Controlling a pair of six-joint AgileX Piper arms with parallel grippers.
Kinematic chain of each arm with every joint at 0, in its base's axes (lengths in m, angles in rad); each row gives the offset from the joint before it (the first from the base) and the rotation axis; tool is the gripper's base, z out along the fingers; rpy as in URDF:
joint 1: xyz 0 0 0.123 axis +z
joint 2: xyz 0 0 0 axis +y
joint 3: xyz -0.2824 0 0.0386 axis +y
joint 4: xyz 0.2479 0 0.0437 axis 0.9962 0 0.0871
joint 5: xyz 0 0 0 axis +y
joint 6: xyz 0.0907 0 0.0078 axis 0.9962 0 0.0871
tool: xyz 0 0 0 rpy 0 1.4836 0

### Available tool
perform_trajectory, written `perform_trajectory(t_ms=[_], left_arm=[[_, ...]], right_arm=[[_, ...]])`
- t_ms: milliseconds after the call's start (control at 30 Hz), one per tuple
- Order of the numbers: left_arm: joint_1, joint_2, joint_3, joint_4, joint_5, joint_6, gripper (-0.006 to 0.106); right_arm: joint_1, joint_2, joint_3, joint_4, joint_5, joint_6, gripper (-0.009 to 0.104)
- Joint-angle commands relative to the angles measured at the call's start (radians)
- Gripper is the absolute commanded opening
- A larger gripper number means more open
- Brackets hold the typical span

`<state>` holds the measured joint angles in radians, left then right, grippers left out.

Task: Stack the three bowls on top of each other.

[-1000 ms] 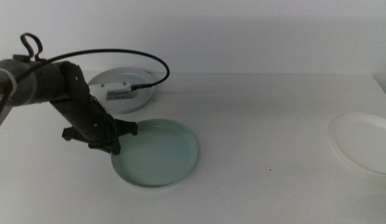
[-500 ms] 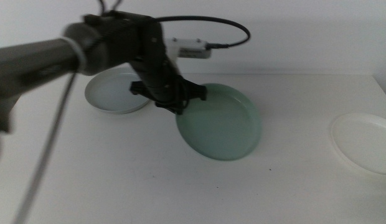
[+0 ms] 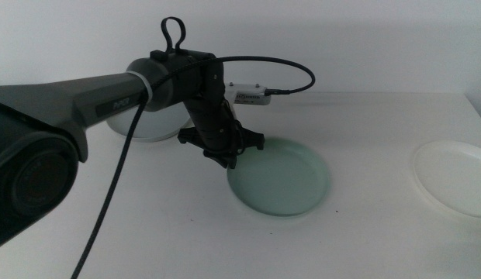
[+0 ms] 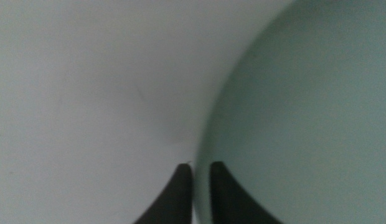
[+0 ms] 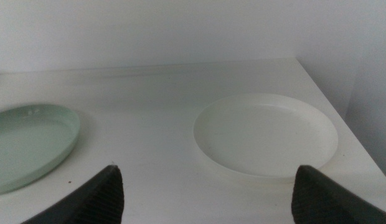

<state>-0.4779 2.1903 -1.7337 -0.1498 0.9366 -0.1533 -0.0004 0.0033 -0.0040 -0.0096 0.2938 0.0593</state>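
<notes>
Middle view shows the left gripper (image 3: 229, 157) pinching the near-left rim of the mint green bowl (image 3: 281, 177) at table centre. Behind the arm sits the grey bowl (image 3: 141, 118). Far right lies the white bowl (image 3: 454, 177); the right gripper (image 5: 205, 186) spreads wide before it.

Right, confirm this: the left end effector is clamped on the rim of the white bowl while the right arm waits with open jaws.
Not quite. The middle view shows the left end effector clamped on the mint green bowl, not the white bowl. The right end effector does wait with its jaws open.
</notes>
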Motion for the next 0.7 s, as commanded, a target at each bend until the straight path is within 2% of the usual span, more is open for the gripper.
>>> perform_trajectory(t_ms=[0, 67, 133, 200, 400, 567, 667], left_arm=[[0.017, -0.003, -0.015, -0.017, 0.006, 0.03, 0.02], [0.032, -0.008, -0.027, -0.027, 0.023, 0.056, 0.04], [0.052, -0.015, -0.047, -0.024, 0.063, 0.075, 0.064], [0.089, -0.046, -0.067, 0.013, 0.103, 0.048, 0.095], [0.258, -0.149, -0.086, 0.068, 0.084, -0.016, 0.094], [0.423, -0.056, -0.207, 0.07, 0.115, 0.049, 0.094], [0.474, 0.037, -0.297, 0.068, 0.119, 0.113, 0.094]], right_arm=[[-0.008, -0.003, 0.004, -0.003, -0.01, -0.004, 0.092], [-0.008, -0.003, 0.004, -0.003, -0.01, -0.004, 0.092], [-0.008, -0.003, 0.004, -0.003, -0.01, -0.004, 0.092], [-0.008, -0.003, 0.004, -0.003, -0.01, -0.004, 0.092], [-0.008, -0.003, 0.004, -0.003, -0.01, -0.004, 0.092], [-0.008, -0.003, 0.004, -0.003, -0.01, -0.004, 0.092], [-0.008, -0.003, 0.004, -0.003, -0.01, -0.004, 0.092]])
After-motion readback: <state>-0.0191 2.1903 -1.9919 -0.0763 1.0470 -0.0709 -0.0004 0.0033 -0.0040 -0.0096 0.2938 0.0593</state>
